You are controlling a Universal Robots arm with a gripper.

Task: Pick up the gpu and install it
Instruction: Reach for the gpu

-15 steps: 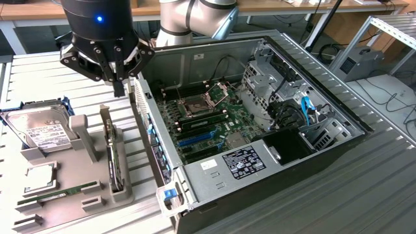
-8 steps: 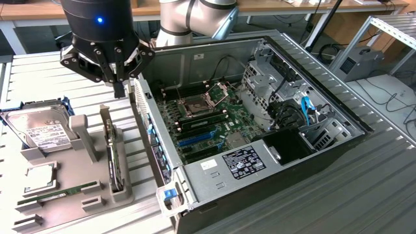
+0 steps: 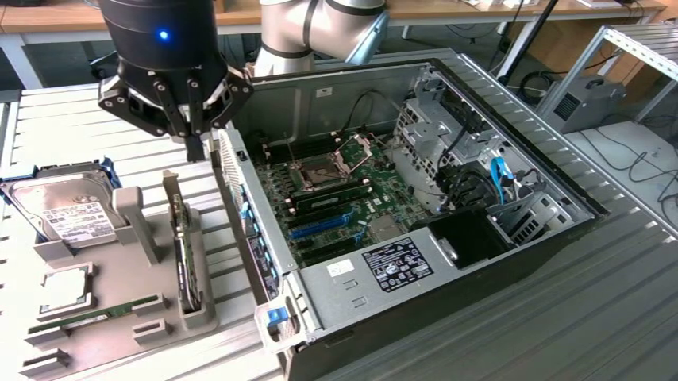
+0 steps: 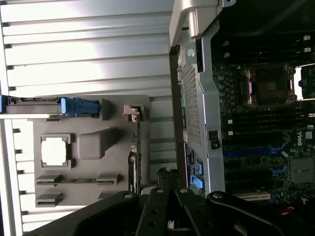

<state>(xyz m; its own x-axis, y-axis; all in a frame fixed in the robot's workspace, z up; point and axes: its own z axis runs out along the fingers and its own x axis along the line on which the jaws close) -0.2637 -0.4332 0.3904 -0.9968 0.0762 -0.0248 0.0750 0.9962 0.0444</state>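
- The gripper (image 3: 196, 149) hangs in the upper left of the exterior view, pointing down. Its fingers are drawn close together with nothing between them.
- The gpu (image 3: 186, 266) stands on its long edge in a slot of the grey holder (image 3: 111, 274), in the lower left of the exterior view. Its silver end bracket (image 3: 170, 197) rises at the end nearer the gripper.
- The gripper is above that bracket end and a little toward the case, and clear of the card. The near edge of the case is the nearest thing to it.
- In the wrist view the gpu (image 4: 135, 157) shows as a thin edge along the side of the holder that faces the case.
- The open computer case (image 3: 509, 262) lies on its side across the centre and right of the exterior view, just beside the holder.
- Inside the case, the motherboard (image 3: 355, 198) faces up, with an open processor socket (image 3: 317, 171) and blue expansion slots (image 3: 317, 228) below it in the frame.
- On the holder, a hard drive (image 3: 66, 216) with a white label lies at the left edge of the exterior view. A square processor (image 3: 63, 290) sits below it, and a thin RAM stick (image 3: 94, 316) lower still.
- The holder and the case both rest on a ribbed metal table (image 3: 593, 317).
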